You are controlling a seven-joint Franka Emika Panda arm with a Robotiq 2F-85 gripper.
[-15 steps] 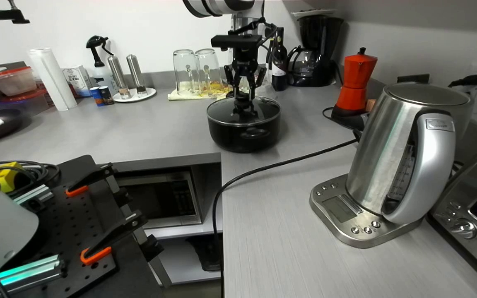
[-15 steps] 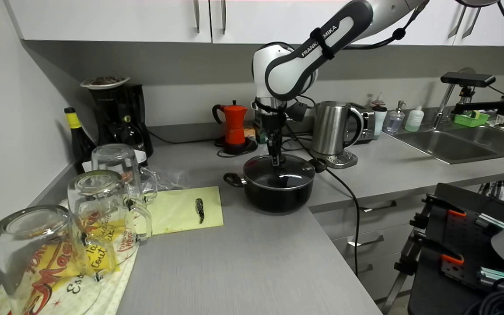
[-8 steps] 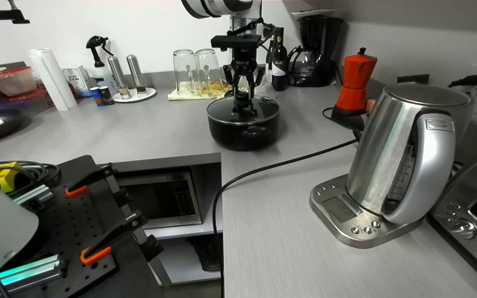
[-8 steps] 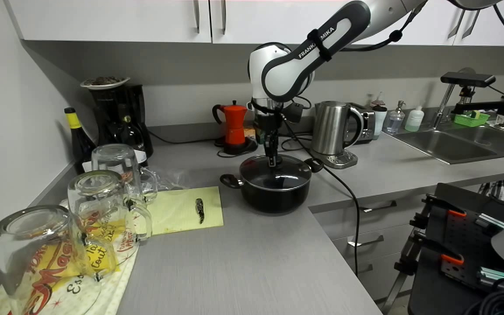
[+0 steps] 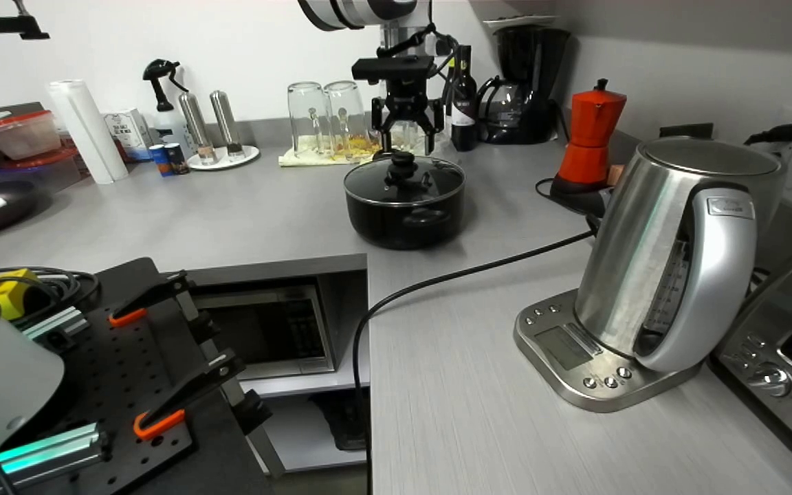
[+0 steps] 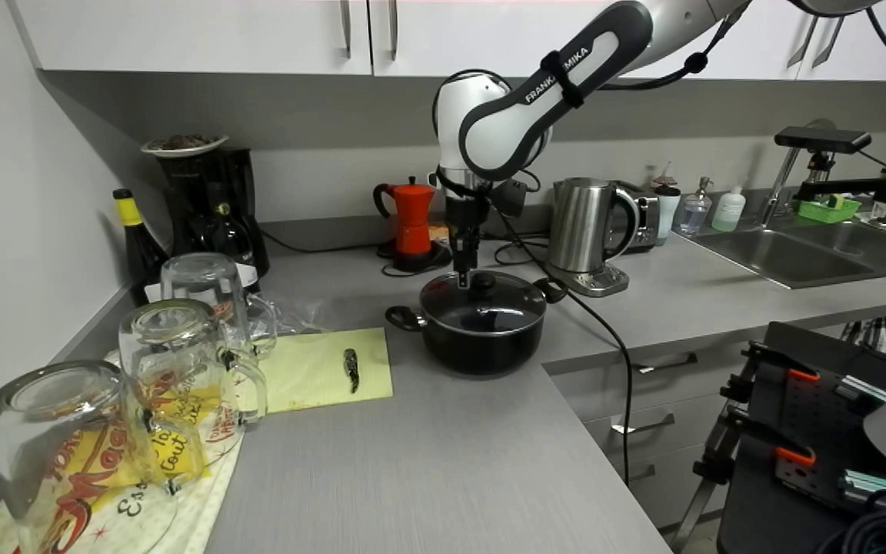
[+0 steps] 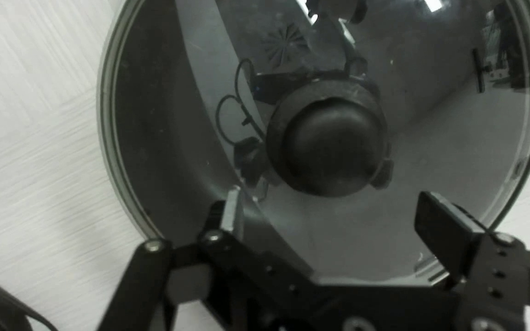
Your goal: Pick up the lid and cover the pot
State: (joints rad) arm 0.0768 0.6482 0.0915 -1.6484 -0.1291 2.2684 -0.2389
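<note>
1. We see a streaky grey desk (image 5: 451,385) that bends at an inner corner, with pale walls (image 5: 121,41) rising behind its back edges.
2. In both exterior views we find a steel kettle (image 5: 643,240) and a red moka maker (image 5: 590,137) near one wall edge, upturned clear-glass mugs (image 6: 189,346) along the adjoining one.
3. Just beside the inner corner we see a low, round black pot (image 6: 481,350); the metal-rimmed glass lid (image 6: 483,308) lies flat on it, its dark knob (image 7: 334,142) uppermost.
4. We see the pincer (image 5: 408,150) released, its jaws well apart over the lid, offset from the knob toward the mugs' edge.
</note>
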